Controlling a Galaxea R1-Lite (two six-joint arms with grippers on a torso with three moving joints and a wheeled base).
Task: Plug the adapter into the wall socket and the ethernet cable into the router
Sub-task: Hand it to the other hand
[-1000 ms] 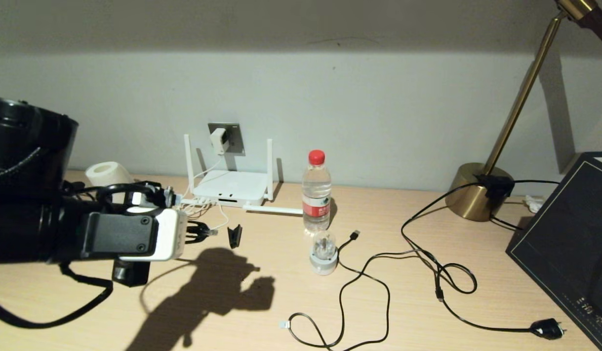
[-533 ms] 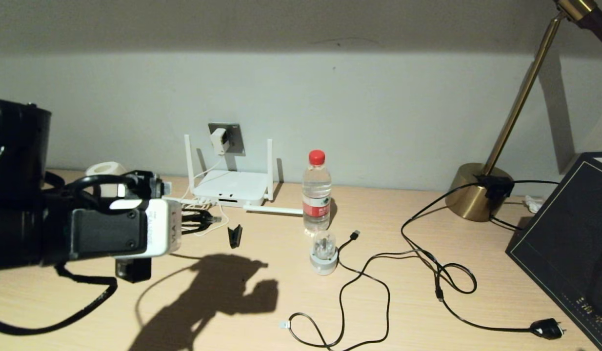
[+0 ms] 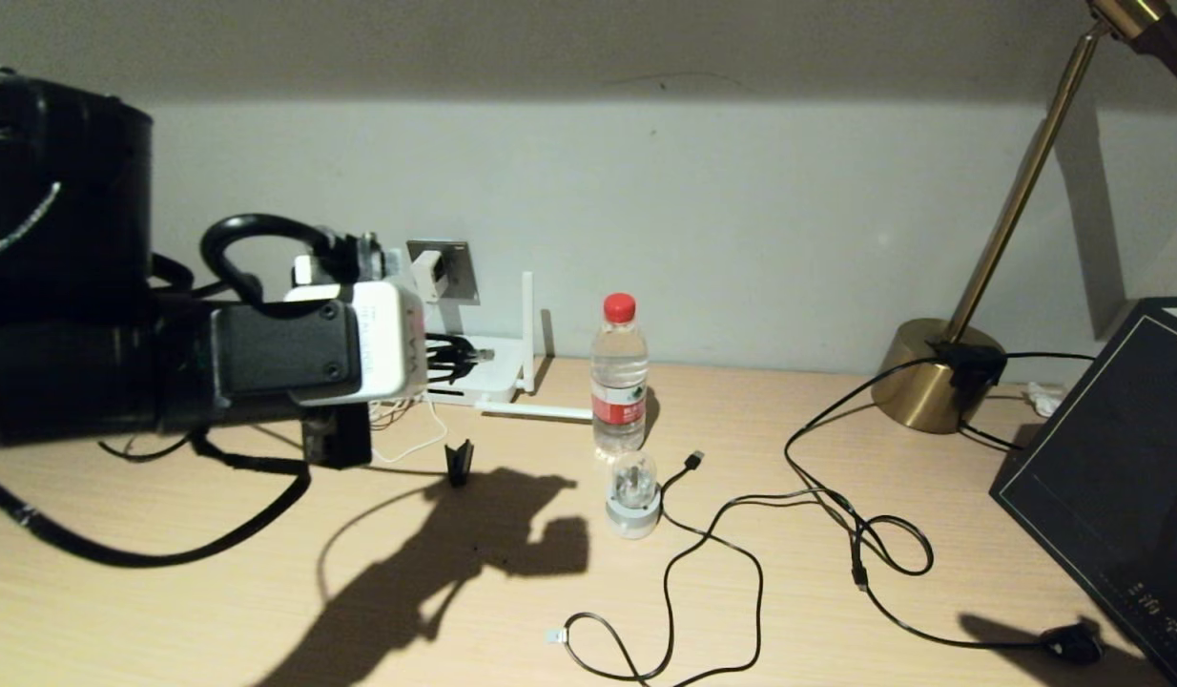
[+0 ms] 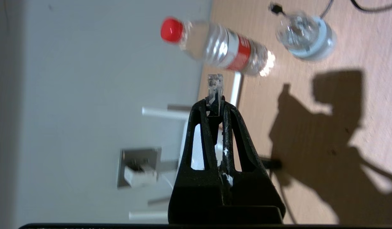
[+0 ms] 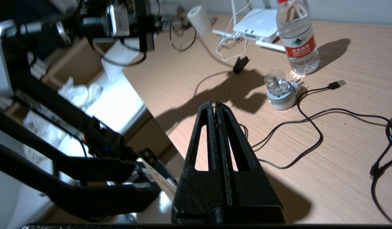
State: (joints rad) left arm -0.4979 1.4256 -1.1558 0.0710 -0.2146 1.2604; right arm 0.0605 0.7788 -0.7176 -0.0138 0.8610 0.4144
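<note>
**Ethernet plug in hand, adapter already in the wall**

While the adapter (image 3: 426, 274) sits in the wall socket (image 3: 452, 270) at the upper left of centre in the head view, the left gripper (image 4: 215, 106) hangs in the air in front of the router (image 3: 484, 374), its fingers (image 4: 229, 127) pinching the ethernet cable (image 4: 214, 90) just behind the clear connector. The clear tip juts past the fingertips, which looks deliberate: a grip that far back leaves the plug free to enter a port. In the left wrist view the connector points toward the water bottle (image 4: 221, 47) rather than at the router, so the wrist probably needs turning first. The adapter's thin white cord (image 3: 417, 444) trails down past the router onto the bench (image 3: 741, 620). The right gripper (image 5: 216, 109) hovers over the near edge of the bench with its fingers pressed together and nothing between them, well apart from the router. Judging by the layout, the socket half of the task is done and the router half remains.
</note>
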